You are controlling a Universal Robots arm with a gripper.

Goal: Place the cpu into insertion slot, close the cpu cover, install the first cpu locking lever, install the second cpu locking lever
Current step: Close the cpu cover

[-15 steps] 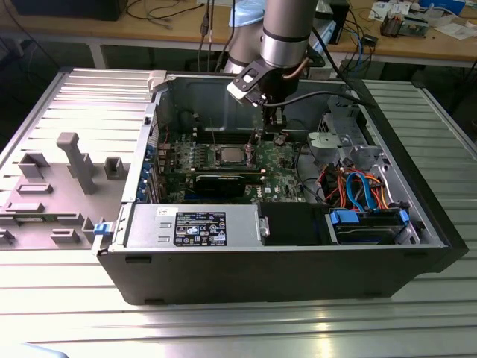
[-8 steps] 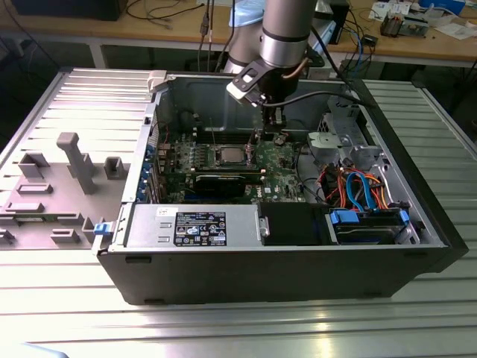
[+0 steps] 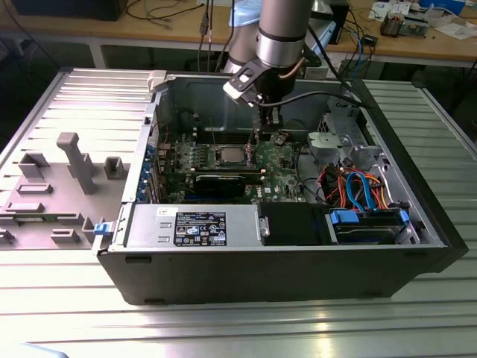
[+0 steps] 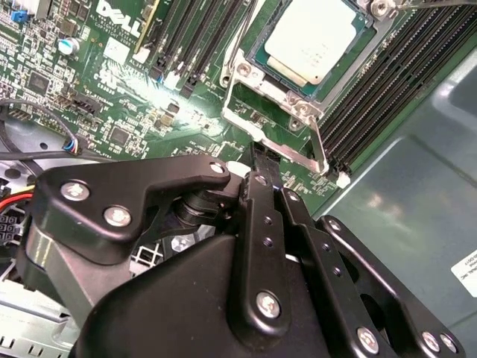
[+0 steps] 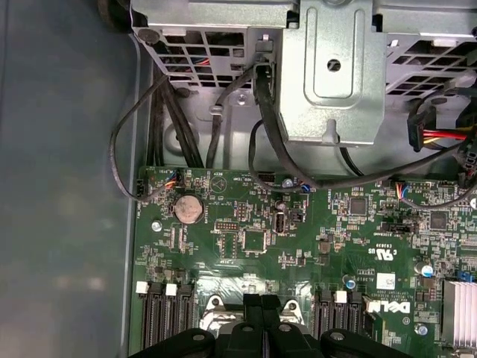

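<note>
Inside the open black case, I see the cpu, a dull silver-grey square, seated flat in the metal-rimmed insertion slot. Just beside it the gripper points down at the green board, jaws closed together.

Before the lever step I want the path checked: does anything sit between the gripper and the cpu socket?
The open metal cpu cover does. In the second wrist view the gripper hangs close beside the metal rim of the insertion slot, with the open cover between them. The cpu already lies in the slot.
</note>
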